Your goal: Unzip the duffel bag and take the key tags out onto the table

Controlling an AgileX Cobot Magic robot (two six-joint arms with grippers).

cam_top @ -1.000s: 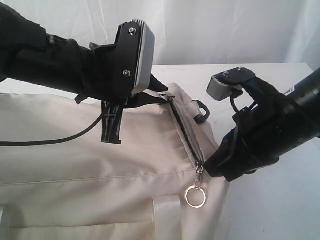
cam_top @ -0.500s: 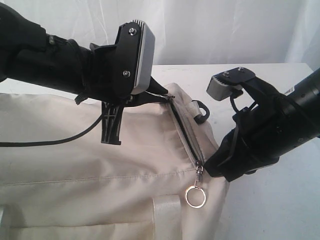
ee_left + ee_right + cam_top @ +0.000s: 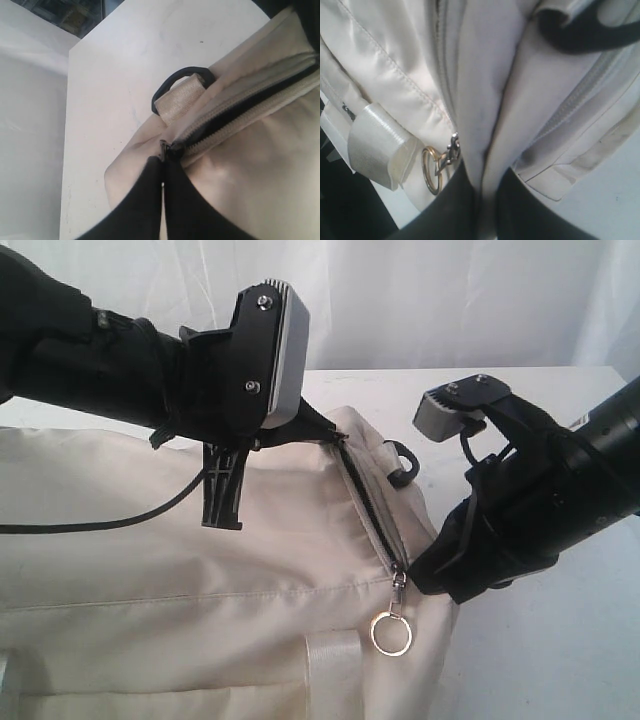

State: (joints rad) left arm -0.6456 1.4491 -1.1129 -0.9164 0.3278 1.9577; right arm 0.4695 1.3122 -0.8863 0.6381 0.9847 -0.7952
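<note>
The duffel bag [image 3: 200, 560] lies on the table [image 3: 560, 640], its zip [image 3: 370, 500] open a crack, dark inside. The left gripper [image 3: 163, 167] is pinched together on the zip's end; the right gripper [image 3: 482, 200] squeezes bag cloth

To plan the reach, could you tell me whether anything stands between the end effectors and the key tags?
The key tags are not visible. The duffel bag is in the way: its zipper shows only a narrow slit, the left end effector and right end effector pinching fabric at its ends.

Bright, even light — washed-out white table [image 3: 560, 660], soft wrist views
</note>
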